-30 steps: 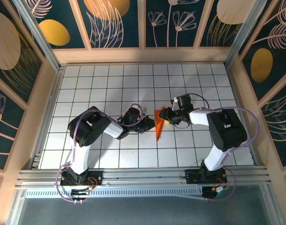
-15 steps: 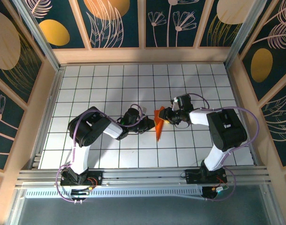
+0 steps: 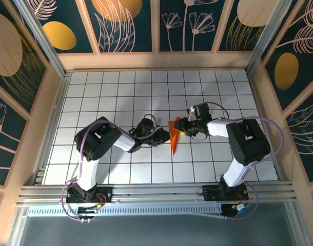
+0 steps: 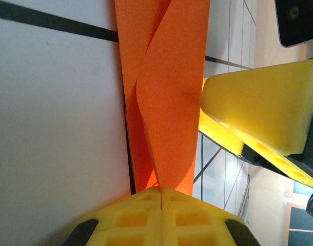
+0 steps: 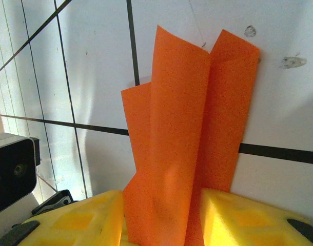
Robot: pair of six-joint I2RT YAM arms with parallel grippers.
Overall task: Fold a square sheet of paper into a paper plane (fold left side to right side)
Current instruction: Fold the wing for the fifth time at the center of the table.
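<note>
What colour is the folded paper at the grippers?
The paper is plain bright orange with no print, clearest in the right wrist view.

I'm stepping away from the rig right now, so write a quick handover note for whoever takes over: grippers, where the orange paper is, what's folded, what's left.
Left gripper: jaws shut, pinching the folded orange paper at one edge.
Right gripper: jaws part open around the paper from the opposite side, with creased layers standing up between them.
Paper: between the two grippers over the middle of the gridded table. I can't tell if it touches the surface.
Done: it is no longer a flat square. It is a narrow wedge of overlapping lengthwise folds.
Left: probably the closing fold and pressing the creases, then setting it down and releasing.
</note>
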